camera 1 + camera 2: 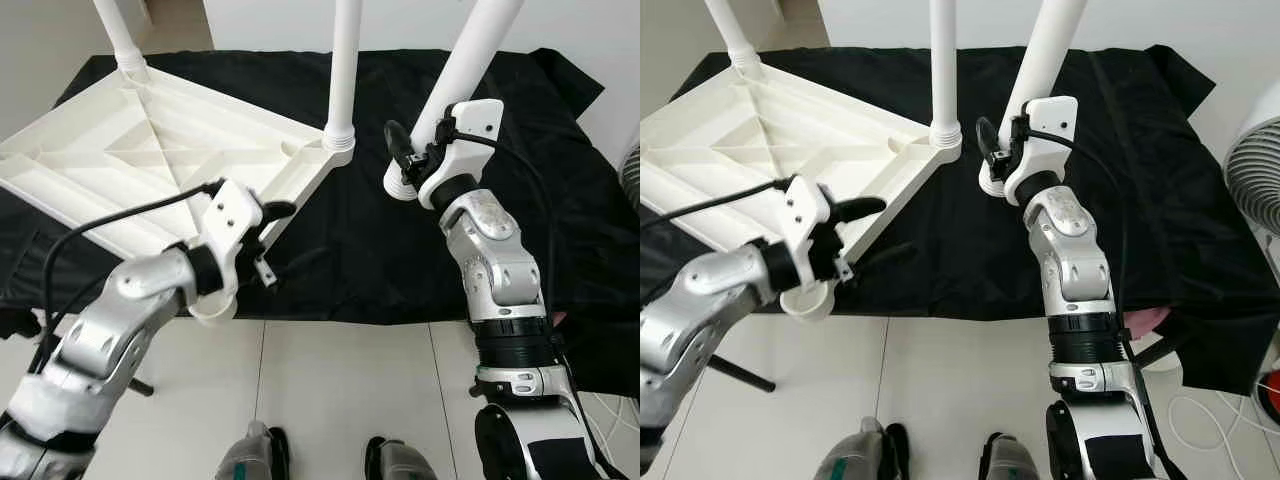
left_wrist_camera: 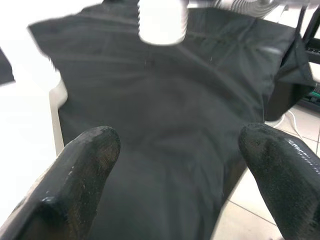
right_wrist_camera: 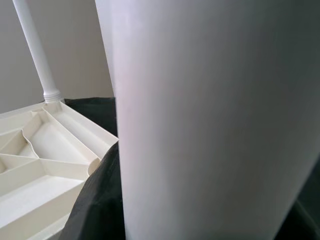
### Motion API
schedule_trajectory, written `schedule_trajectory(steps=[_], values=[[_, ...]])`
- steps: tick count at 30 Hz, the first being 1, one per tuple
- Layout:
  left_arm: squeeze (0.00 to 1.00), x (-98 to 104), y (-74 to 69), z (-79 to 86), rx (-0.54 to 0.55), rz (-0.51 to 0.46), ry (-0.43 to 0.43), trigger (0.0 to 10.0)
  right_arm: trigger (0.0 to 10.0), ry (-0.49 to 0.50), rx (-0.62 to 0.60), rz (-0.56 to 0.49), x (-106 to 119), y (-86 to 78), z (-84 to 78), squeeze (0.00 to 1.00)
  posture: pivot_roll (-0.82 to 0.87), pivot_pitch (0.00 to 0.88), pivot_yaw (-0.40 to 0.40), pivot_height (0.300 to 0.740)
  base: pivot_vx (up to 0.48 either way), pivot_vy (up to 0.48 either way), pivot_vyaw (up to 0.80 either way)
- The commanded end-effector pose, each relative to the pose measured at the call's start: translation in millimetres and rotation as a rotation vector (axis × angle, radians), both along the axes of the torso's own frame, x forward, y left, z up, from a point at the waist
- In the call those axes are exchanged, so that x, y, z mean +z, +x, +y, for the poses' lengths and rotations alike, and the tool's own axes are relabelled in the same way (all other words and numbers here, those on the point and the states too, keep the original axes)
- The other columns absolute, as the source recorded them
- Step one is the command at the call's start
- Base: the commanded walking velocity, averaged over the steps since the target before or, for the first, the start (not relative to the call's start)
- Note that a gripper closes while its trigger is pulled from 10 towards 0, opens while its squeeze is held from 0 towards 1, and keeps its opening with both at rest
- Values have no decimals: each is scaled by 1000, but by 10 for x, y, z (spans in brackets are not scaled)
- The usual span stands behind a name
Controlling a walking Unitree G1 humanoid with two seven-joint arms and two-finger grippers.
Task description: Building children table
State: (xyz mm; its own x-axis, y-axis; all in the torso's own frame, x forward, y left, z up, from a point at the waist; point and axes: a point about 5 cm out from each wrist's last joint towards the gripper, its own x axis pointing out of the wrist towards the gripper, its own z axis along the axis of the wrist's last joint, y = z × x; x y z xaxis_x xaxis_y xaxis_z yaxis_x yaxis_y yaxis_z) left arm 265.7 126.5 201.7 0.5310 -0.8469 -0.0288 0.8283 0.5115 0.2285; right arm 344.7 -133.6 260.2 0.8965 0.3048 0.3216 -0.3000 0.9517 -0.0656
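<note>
Right claw (image 1: pixel 408 160): clamped on loose leg (image 1: pixel 470 60) (rigid, light, slick plastic; best gripped low). Left claw (image 1: pixel 265 240): spread wide beside tabletop (image 1: pixel 130 140).

We see open black cloth (image 1: pixel 340 250) between the upturned white plastic tabletop (image 1: pixel 150 150) and the tilted white leg (image 1: pixel 455 80); two upright legs (image 1: pixel 343 70) block its far corners.

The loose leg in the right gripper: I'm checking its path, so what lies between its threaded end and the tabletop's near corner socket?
The open left gripper, over black cloth, separates the loose leg from the socket, head views show.
</note>
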Motion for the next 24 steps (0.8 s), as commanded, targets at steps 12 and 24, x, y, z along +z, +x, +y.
schedule_trajectory(steps=[12,24], values=[[0,-242,-189,383,-37,126,125,10000,10000,0,6,-8,14,-44,-2,0,-8,133,96,740,0,0,0],[0,-329,-310,719,49,186,202,10000,10000,-10,-2,-5,6,-47,-31,0,-5,136,101,740,0,0,0]])
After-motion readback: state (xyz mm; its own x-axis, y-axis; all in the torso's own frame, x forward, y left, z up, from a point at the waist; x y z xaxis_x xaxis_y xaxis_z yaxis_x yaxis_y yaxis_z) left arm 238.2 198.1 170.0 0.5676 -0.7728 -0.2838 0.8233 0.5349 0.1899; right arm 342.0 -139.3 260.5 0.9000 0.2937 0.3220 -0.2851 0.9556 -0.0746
